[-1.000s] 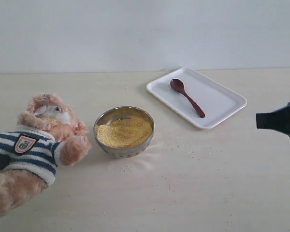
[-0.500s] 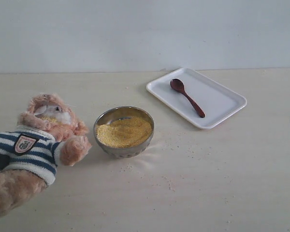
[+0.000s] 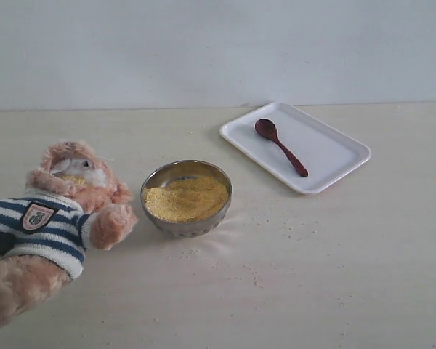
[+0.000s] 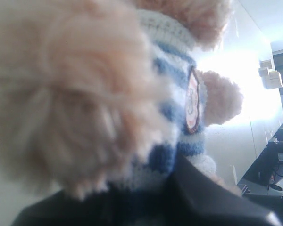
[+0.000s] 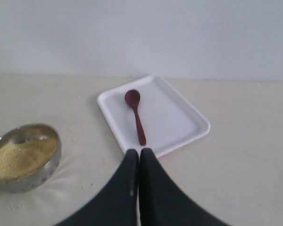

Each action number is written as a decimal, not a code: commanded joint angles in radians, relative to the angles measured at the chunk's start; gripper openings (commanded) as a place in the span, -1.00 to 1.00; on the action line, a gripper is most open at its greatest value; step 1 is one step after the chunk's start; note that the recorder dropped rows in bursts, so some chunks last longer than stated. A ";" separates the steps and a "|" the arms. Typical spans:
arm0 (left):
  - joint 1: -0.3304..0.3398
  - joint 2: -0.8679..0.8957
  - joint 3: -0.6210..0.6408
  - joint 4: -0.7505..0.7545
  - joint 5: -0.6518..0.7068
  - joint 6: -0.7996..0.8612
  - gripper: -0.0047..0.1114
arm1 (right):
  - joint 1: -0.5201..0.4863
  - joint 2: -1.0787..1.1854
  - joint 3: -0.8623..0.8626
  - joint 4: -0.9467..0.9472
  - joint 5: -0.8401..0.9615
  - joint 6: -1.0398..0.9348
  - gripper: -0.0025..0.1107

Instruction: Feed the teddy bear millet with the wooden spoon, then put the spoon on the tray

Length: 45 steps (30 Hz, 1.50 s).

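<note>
While the wooden spoon (image 3: 280, 146) lies diagonally on the white tray (image 3: 334, 153), the right fingers (image 5: 151, 188) are pressed together and empty above the counter (image 3: 312, 276), well away from the tray. The left fingers (image 4: 203, 197) are clamped on the teddy bear (image 3: 54, 218) at its striped shirt. The bear leans beside the steel bowl (image 3: 185, 227) of millet (image 3: 187, 198), one paw near it.

Spoon (image 3: 282, 147) lies on tray (image 3: 334, 149); bear (image 3: 54, 229) left of bowl (image 3: 185, 227).
</note>
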 commanded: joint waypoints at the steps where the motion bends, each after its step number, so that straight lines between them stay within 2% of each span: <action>1: 0.005 -0.009 0.004 -0.011 0.023 0.008 -0.81 | -0.008 -0.141 0.163 -0.014 -0.186 -0.012 -0.96; 7: 0.005 -0.009 0.004 -0.011 0.023 0.008 -0.81 | -0.013 -0.390 0.374 -0.014 -0.221 -0.010 -0.96; 12: 0.005 -0.009 0.004 -0.011 0.023 0.008 -0.81 | -0.116 -0.498 0.424 -0.014 -0.197 -0.008 -0.96; 14: 0.005 -0.009 0.004 -0.011 0.023 0.008 -0.81 | -0.149 -0.545 0.424 -0.019 -0.126 -0.010 -0.96; 45: 0.005 -0.009 0.004 -0.011 0.023 0.008 -0.81 | -0.157 -0.545 0.424 -0.009 -0.080 -0.008 -0.96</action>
